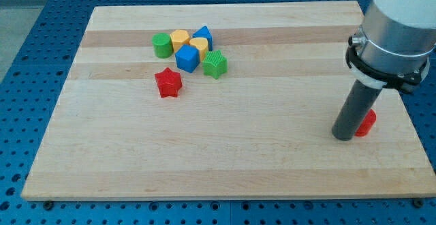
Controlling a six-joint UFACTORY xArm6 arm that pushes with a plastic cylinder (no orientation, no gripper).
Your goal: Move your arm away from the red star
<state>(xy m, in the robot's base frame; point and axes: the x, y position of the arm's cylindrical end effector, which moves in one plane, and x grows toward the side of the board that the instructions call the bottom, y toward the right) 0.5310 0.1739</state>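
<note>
Since my tip [343, 137] sits well apart from the red star [168, 82], touching a red block [366, 123], w/ tool state n/a (rod only), further travel may shove that block off the surface [225, 163].

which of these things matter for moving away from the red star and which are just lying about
Job: red star; my tip, far to the star's right.
Lying about: green cylinder, yellow blocks, blue triangle, blue cube, green block, red block beside the tip.

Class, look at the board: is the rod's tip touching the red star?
No: my tip stands far to the view's right beside a small red block, while the red star lies apart near the cluster.
</note>
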